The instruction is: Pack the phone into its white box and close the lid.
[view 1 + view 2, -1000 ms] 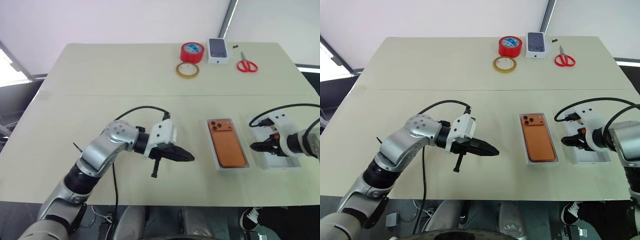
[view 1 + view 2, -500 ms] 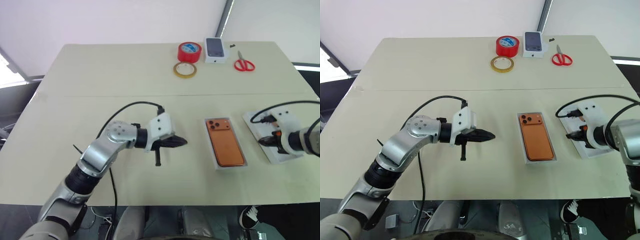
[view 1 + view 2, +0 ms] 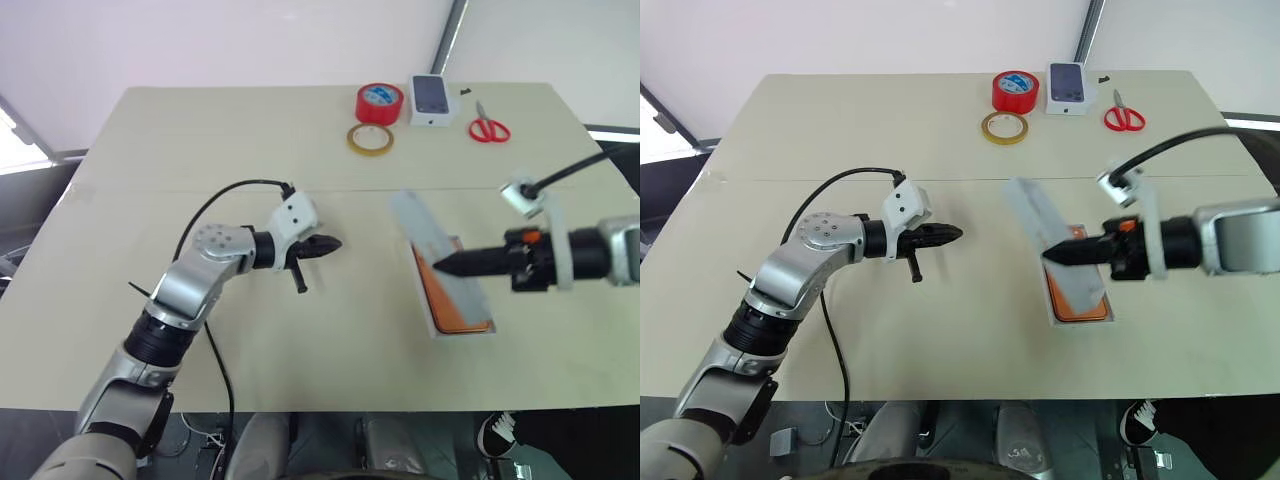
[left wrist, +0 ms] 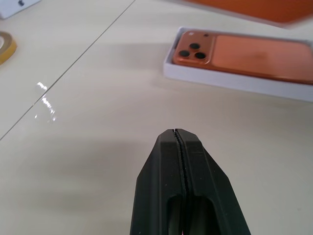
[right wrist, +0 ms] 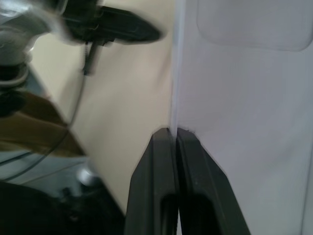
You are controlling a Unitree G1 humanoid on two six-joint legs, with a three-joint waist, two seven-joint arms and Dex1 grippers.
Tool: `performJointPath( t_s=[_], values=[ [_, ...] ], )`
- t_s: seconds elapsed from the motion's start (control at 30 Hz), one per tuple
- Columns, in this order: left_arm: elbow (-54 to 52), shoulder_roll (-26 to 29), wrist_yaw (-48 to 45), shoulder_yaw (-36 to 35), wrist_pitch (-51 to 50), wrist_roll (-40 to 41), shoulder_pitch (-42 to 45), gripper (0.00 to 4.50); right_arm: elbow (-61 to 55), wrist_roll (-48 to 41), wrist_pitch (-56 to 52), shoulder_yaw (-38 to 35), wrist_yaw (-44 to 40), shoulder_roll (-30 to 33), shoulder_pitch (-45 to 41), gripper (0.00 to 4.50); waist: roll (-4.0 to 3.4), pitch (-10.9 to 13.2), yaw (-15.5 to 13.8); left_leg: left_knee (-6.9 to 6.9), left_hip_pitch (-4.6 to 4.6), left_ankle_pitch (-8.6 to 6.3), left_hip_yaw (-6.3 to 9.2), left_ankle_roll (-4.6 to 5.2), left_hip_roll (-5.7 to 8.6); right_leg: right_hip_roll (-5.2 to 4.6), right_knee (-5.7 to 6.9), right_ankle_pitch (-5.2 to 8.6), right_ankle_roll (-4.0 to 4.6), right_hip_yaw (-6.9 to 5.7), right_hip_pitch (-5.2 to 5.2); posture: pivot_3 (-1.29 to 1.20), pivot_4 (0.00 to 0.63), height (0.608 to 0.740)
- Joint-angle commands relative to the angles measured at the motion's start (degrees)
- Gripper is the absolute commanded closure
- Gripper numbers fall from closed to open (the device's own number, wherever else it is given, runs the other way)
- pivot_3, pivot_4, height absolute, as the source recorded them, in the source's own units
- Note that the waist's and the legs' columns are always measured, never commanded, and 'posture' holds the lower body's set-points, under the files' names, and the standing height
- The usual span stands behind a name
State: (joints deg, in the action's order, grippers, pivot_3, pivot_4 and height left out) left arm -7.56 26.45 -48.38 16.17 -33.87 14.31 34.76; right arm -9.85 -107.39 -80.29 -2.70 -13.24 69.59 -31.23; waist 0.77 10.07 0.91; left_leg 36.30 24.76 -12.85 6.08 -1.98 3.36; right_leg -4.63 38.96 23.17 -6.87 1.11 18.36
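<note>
The orange phone (image 4: 254, 51) lies camera-side up inside the shallow white box (image 3: 1081, 321) on the table's right half. A flat white lid (image 3: 430, 240) with a rounded recess hangs tilted over the phone and covers most of it in the eye views. My right gripper (image 3: 440, 266) comes in from the right and is shut on the lid's edge, with the lid (image 5: 244, 98) pinched between its fingertips. My left gripper (image 3: 335, 243) hovers left of the box, shut and empty, pointing toward the box.
At the table's far edge sit a red tape roll (image 3: 381, 103), a yellowish tape ring (image 3: 370, 139), a small white carton printed with a phone (image 3: 433, 99) and red scissors (image 3: 489, 130). A seam crosses the table's middle.
My right gripper shut on the lid lying right of the box, lifted it and swung it left over the phone. My left gripper moved farther from me across the table.
</note>
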Motion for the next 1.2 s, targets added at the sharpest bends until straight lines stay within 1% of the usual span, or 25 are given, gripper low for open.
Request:
performJointPath(
  t_s=[0.03,0.17,0.23,0.3,0.37,0.47,0.53,0.6,0.67,0.7,0.73,0.8,0.83,0.9,0.93,0.97,1.0,1.1,1.17,1.2],
  values=[
    [-0.4,-0.3,-0.1,-1.6,1.8,0.0,1.7,4.50,-3.3,-5.6,6.2,2.8,1.3,-0.5,3.2,4.46,0.00,0.0,0.1,0.01,0.00,0.00,-0.01,0.00,0.00,0.00,0.02,0.00,0.00,0.02,0.02,0.00,0.150,0.740],
    [-0.7,-0.2,-0.8,-0.6,1.8,-0.1,1.2,4.50,-5.5,-5.6,10.9,4.5,4.1,-6.4,7.4,4.46,-0.01,0.0,0.1,0.02,0.00,0.00,0.07,0.00,-0.01,0.04,0.03,0.00,0.00,0.00,0.02,0.00,0.150,0.740],
    [-1.3,-0.3,-1.2,0.1,1.7,-0.1,0.8,4.50,-6.3,-5.6,13.0,4.4,8.0,-9.8,9.3,4.46,0.00,0.0,0.0,0.01,0.00,0.00,0.07,0.00,-0.01,0.03,0.04,0.00,0.00,0.02,0.05,0.00,0.150,0.740],
    [-2.1,-0.5,-1.9,0.7,1.3,0.3,0.4,4.50,-5.7,-5.6,14.6,3.3,13.6,-14.2,11.1,4.46,0.00,0.0,-0.1,0.01,0.00,0.00,0.09,0.00,-0.01,0.03,0.04,0.00,0.00,0.01,0.04,0.00,0.150,0.740],
    [-3.3,-0.4,-2.4,1.4,0.8,0.6,-0.4,4.50,-3.5,-5.6,16.3,0.5,22.0,-20.7,12.0,4.46,0.00,0.0,0.0,0.02,0.01,0.00,0.09,0.00,-0.01,0.03,0.04,0.00,0.00,0.01,0.04,0.00,0.150,0.740],
    [-4.0,-0.3,-2.4,2.4,0.6,-0.4,-0.9,4.50,-1.1,-5.6,17.5,-3.8,33.1,-28.8,11.1,4.46,-0.02,0.0,0.1,0.00,0.01,0.02,0.11,-0.03,-0.01,0.05,0.06,0.00,0.00,0.03,0.07,0.00,0.150,0.740],
    [-4.5,-0.4,-2.6,2.7,0.3,-0.2,-1.1,4.50,-1.9,-5.6,17.9,-5.9,38.7,-32.4,11.8,4.46,-0.03,0.0,0.1,-0.02,0.00,0.07,0.12,-0.11,-0.02,0.06,0.07,0.00,0.00,0.03,0.07,0.00,0.150,0.740],
    [-5.1,-0.5,-2.9,3.3,0.0,0.0,-1.1,4.50,-3.5,-5.6,18.2,-7.6,42.1,-34.9,12.8,4.46,-0.04,0.0,0.1,-0.03,0.00,0.08,0.12,-0.13,-0.01,0.06,0.07,0.00,0.00,0.05,0.08,0.00,0.150,0.740],
    [-5.1,-0.8,-2.8,3.9,0.0,-0.2,-1.1,4.50,-4.7,-5.6,18.3,-8.9,44.4,-36.6,13.2,3.90,-0.06,-0.1,0.0,-0.03,0.00,0.07,0.12,-0.12,-0.01,0.05,0.07,0.00,0.00,0.06,0.08,0.00,0.150,0.740],
    [-4.8,-1.1,-2.7,4.3,-0.1,-0.4,-1.0,4.50,-5.1,-5.6,18.2,-9.4,44.9,-36.8,13.3,3.70,-0.06,-0.1,-0.1,-0.03,0.00,0.05,0.12,-0.08,0.00,0.05,0.07,0.00,0.00,0.06,0.08,0.00,0.150,0.740],
    [-4.5,-1.5,-2.6,4.7,-0.1,-0.7,-0.9,4.50,-5.4,-5.6,18.1,-9.8,45.3,-37.0,13.3,3.29,-0.06,-0.1,-0.1,-0.03,0.00,0.03,0.13,-0.06,0.00,0.05,0.07,0.00,0.00,0.07,0.07,0.00,0.150,0.740],
    [-2.9,-3.6,-1.6,5.7,-0.5,-1.1,0.1,4.50,-5.2,-5.6,17.0,-10.8,44.3,-35.4,12.5,2.17,-0.07,-0.1,-0.1,-0.03,0.00,0.03,0.11,-0.05,0.02,0.02,0.07,0.00,0.00,0.08,0.08,0.00,0.150,0.740],
    [-1.7,-5.3,-0.9,6.0,-1.2,-1.0,0.8,4.50,-4.7,-5.6,15.5,-10.8,41.9,-32.6,11.5,1.58,-0.07,-0.1,-0.1,-0.04,0.00,0.03,0.11,-0.05,0.04,0.02,0.06,0.00,0.00,0.09,0.08,0.00,0.150,0.740],
    [-0.1,-7.5,-0.1,6.5,-1.7,-1.4,1.9,4.50,-3.9,-5.6,13.1,-10.5,37.7,-27.9,9.7,0.58,-0.14,0.0,-0.2,-0.03,0.00,0.03,0.10,-0.04,0.07,0.00,0.07,0.00,0.00,0.08,0.08,0.00,0.150,0.740],
    [0.7,-8.8,0.0,6.8,-0.8,-1.7,2.2,4.50,-3.6,-5.6,12.0,-9.9,36.3,-24.5,8.4,0.05,-0.14,0.0,-0.1,-0.03,0.01,0.03,0.08,-0.03,0.08,-0.02,0.06,0.00,0.00,0.09,0.08,0.00,0.150,0.740],
    [1.2,-9.6,0.0,7.0,0.0,-1.9,2.3,4.50,-3.3,-5.6,11.5,-9.3,35.3,-22.1,7.6,0.05,-0.17,0.0,0.0,-0.03,0.01,0.02,0.09,-0.02,0.07,0.01,0.06,0.00,0.00,0.08,0.07,0.00,0.150,0.740],
    [2.9,-11.3,0.4,8.4,1.4,-2.9,2.9,4.50,-2.7,-5.6,10.3,-8.6,34.9,-17.2,6.1,0.05,-0.16,0.0,0.1,-0.06,0.01,0.02,0.07,-0.01,0.06,0.01,0.06,0.00,0.00,0.09,0.10,0.00,0.150,0.740],
    [6.2,-15.6,1.7,9.7,2.3,-3.6,4.0,4.50,-0.1,-5.3,9.1,-7.4,34.6,-7.4,4.3,0.05,-0.18,0.0,-0.1,-0.10,0.01,0.01,0.00,0.00,0.01,0.05,0.02,0.00,0.00,0.09,0.10,0.00,0.150,0.740],
    [7.4,-17.4,2.2,9.7,2.2,-3.8,4.5,4.50,1.3,-3.4,9.0,-7.1,33.2,-4.1,4.3,0.05,-0.16,0.0,-0.2,-0.06,0.05,0.00,-0.02,0.02,-0.01,0.05,-0.01,0.00,0.00,0.07,0.08,0.00,0.150,0.740],
    [7.7,-18.0,2.2,10.1,2.5,-4.1,4.7,4.50,1.6,-0.6,8.5,-7.2,31.6,-2.7,4.4,0.05,-0.15,0.0,-0.2,-0.05,0.05,0.00,-0.02,0.02,-0.01,0.05,-0.01,0.00,0.00,0.07,0.08,0.00,0.150,0.740]
  ],
)
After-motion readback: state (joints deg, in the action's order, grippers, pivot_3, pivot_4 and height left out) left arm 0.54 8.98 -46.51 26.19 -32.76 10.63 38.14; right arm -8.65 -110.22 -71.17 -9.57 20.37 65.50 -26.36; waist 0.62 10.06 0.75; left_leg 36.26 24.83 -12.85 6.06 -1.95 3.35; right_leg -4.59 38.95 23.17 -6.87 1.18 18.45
